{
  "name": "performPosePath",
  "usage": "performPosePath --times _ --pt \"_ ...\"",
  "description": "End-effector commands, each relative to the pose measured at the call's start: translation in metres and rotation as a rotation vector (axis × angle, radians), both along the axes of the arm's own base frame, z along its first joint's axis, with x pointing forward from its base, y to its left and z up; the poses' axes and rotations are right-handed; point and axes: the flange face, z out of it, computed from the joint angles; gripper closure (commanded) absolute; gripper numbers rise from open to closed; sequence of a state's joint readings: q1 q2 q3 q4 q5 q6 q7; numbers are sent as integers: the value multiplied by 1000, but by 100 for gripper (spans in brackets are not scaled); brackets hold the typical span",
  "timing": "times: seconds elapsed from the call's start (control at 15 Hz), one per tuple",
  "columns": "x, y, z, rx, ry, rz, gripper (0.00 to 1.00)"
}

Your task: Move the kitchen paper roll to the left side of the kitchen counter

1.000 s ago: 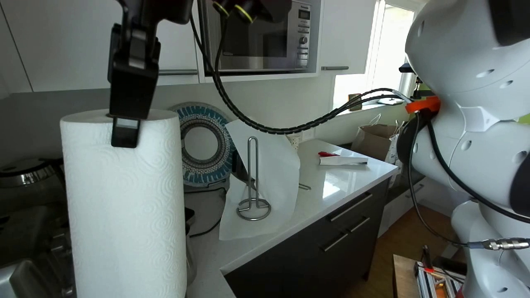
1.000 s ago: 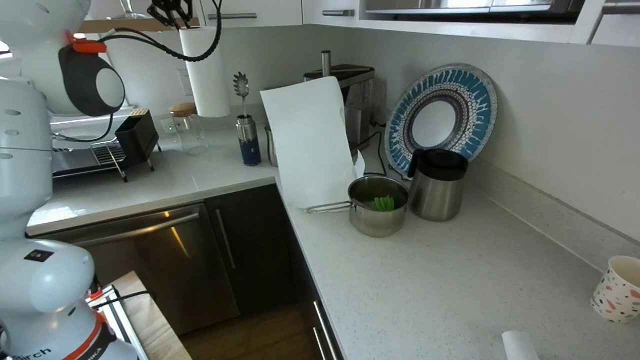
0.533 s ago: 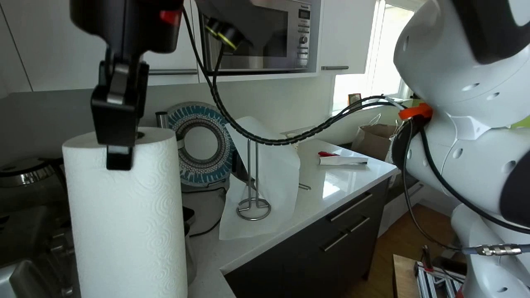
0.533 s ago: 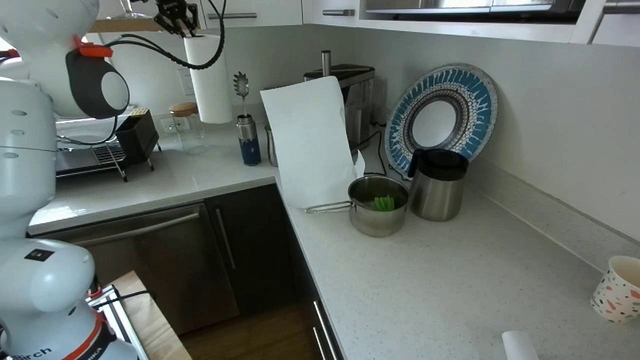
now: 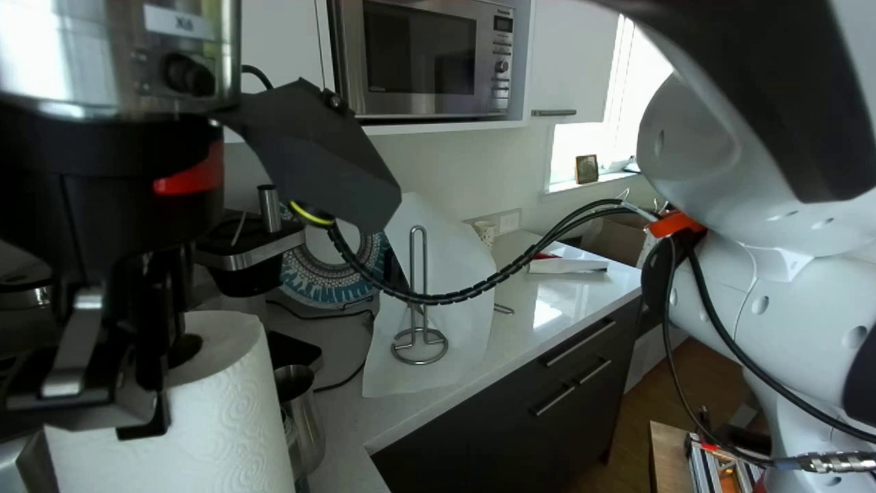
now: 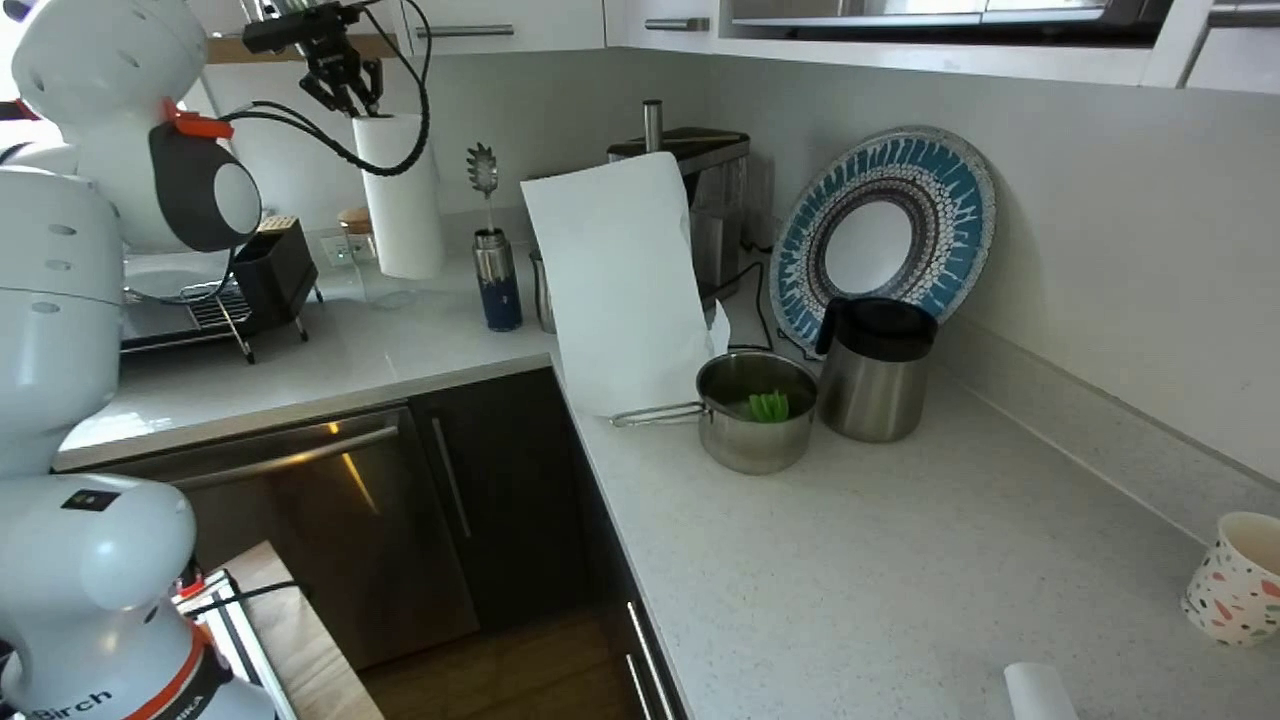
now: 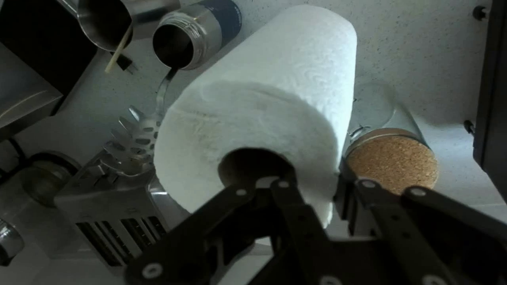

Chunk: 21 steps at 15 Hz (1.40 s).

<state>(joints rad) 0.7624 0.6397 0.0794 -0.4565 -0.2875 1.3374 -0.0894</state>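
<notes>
In an exterior view: paper roll (image 5: 212, 424) is hanging at near left, wire stand (image 5: 424, 322) standing bare at right. In an exterior view: roll is hovering over the counter (image 6: 400, 335) at far left; lifting seemingly done, lowering and release remaining. In the wrist view: claw (image 7: 311, 186), nearly closed, is pinching the roll's wall, one finger inside the core.
</notes>
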Motion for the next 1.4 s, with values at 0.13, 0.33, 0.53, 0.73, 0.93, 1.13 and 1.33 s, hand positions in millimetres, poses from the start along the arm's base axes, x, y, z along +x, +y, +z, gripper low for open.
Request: performPosePath --times 0.13,0.33,0.53,0.73,0.93,1.13,1.33 --pt "-42 13 59 -28 -215 137 93" --pt "-51 6 88 66 -276 121 93" --pt "-49 10 78 49 -244 135 73" --pt "-46 14 70 37 -233 136 73" --pt "-45 6 80 82 -243 97 93" --pt "-44 8 74 61 -232 111 73" --pt "-43 10 71 55 -227 112 73"
